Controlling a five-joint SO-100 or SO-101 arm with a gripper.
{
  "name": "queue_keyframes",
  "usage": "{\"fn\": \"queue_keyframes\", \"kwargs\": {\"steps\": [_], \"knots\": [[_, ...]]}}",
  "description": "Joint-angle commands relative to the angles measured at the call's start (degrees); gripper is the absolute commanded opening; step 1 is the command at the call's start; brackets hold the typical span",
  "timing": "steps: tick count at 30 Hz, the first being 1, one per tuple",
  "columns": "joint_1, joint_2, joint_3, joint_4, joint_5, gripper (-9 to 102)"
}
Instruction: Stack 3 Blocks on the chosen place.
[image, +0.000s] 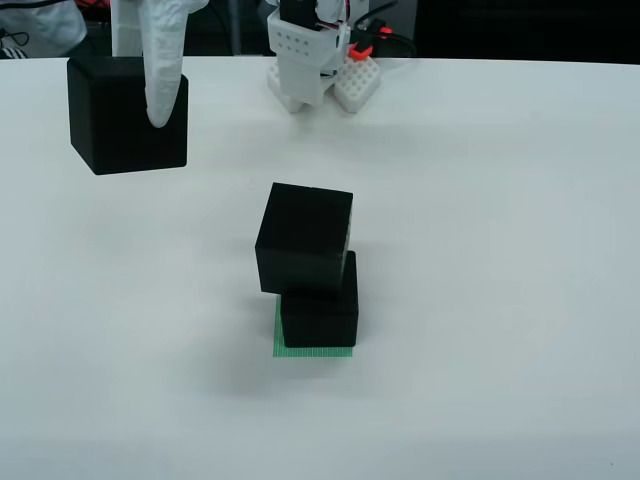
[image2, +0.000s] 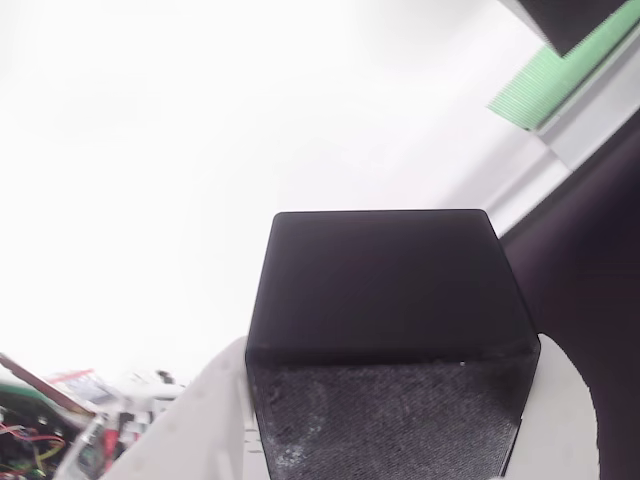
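Blocks number three: two sit stacked on the green square mid-table, the upper block twisted and overhanging the lower block. At upper left in the front view, the end effector grips the third block, well apart from the stack.

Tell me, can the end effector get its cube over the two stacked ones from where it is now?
Probably yes. The end effector holds the third cube clear above the white table, with nothing between it and the stack. But the top cube sits twisted and overhanging the bottom cube, so landing looks shaky.
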Motion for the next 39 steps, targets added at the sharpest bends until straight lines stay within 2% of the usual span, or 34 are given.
{"fn": "queue_keyframes", "kwargs": {"steps": [1, 8, 20, 39], "knots": [[-5.98, 1.67, -5.27, 0.00, -0.26, 20], [-15.73, -2.02, -5.01, 0.00, 1.41, 20], [-25.14, -6.50, -3.43, 0.00, 6.33, 20], [-25.84, -2.02, 4.04, 0.00, 7.56, 20]]}}
